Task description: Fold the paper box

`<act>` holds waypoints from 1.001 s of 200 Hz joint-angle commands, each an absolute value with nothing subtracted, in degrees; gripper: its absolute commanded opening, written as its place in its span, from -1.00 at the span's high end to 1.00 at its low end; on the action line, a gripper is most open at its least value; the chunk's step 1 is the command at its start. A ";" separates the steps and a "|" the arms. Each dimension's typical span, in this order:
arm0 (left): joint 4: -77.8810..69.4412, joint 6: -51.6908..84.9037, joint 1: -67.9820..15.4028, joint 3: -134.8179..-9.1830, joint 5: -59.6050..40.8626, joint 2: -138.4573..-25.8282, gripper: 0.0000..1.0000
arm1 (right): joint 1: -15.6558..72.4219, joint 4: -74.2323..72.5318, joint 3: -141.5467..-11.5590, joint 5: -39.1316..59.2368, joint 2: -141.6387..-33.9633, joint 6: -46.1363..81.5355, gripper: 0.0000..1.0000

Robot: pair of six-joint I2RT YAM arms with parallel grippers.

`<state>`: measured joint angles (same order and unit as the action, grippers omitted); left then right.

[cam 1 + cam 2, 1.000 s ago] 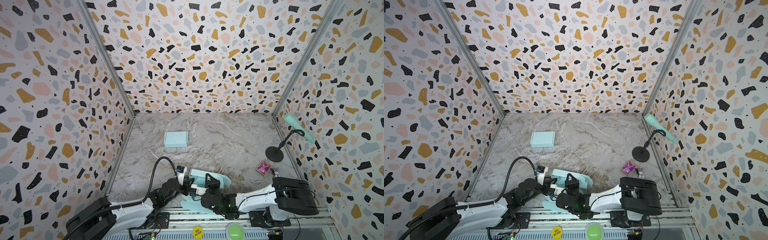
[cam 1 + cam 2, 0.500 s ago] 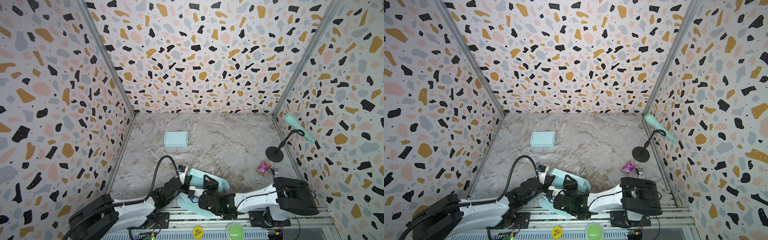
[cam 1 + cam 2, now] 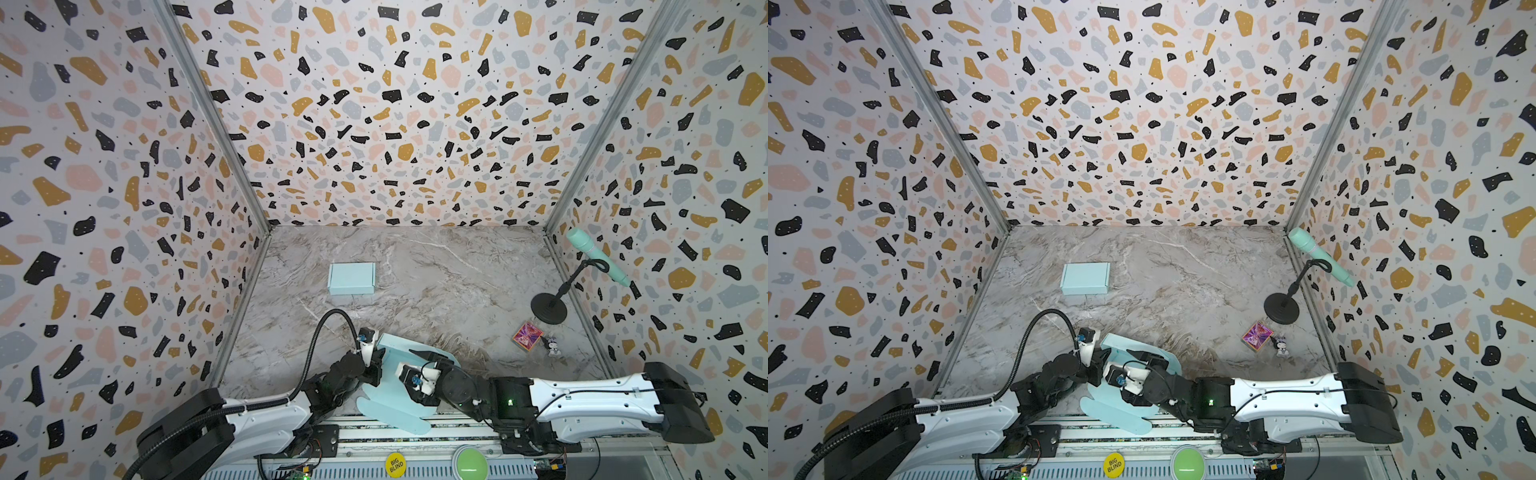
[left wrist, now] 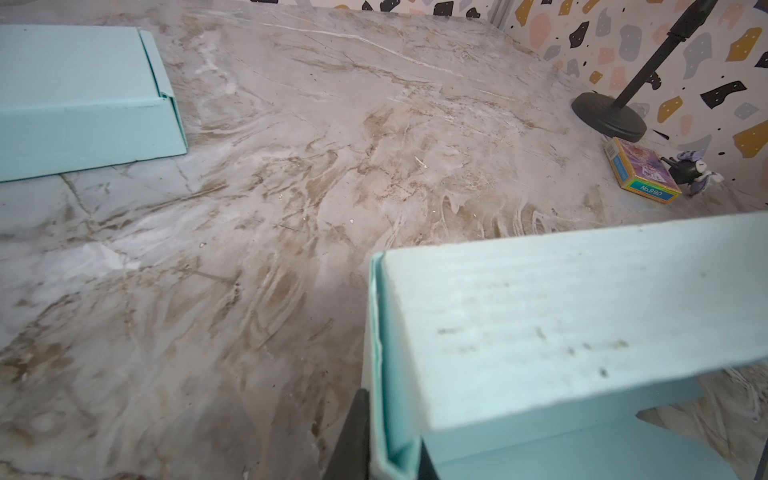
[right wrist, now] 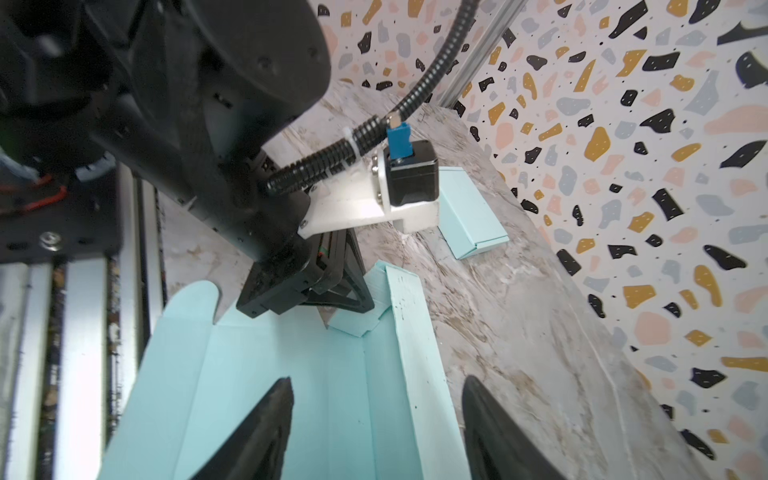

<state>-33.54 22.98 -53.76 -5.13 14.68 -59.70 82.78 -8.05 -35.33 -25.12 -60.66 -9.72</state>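
Lying half-flat at the table's near edge, box (image 3: 395, 401) is thin pale-blue card. My guess is that it's light, springy at the creases, easy to dent or tear, and likely to slide on the marble table (image 3: 436, 282). One long wall stands up and rounded flaps reach over the front rail (image 3: 457, 424). Best hold is probably a wall edge or flap near a crease, not the floor panel. Left gripper (image 4: 388, 453) is pinched on the raised wall's end corner. Right gripper (image 5: 378, 386) hovers over the floor panel beside that wall, fingers apart, holding nothing. Other box (image 3: 352, 278), folded shut, sits well behind. Mic stand (image 3: 548, 308), card pack (image 3: 528, 336) and figurine (image 3: 552, 348) are far right.
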 commanded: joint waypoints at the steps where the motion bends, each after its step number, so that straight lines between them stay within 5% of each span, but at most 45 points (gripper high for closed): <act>1: -34.10 21.03 -54.01 -7.18 16.33 -59.63 0.75 | 78.55 -8.56 -35.64 -16.26 -57.23 -1.92 -0.39; 61: -34.10 19.17 -54.10 -8.39 16.69 -61.07 0.74 | 49.69 -10.33 -42.35 16.01 -67.39 19.76 -0.23; 123: -36.94 17.14 -54.08 -9.58 16.79 -65.15 0.73 | 48.69 -12.96 -45.88 25.47 -81.34 22.60 -0.07; 200: -43.85 16.17 -54.08 -9.03 16.87 -70.07 0.72 | 48.52 -17.77 -41.20 27.62 -85.42 25.93 0.13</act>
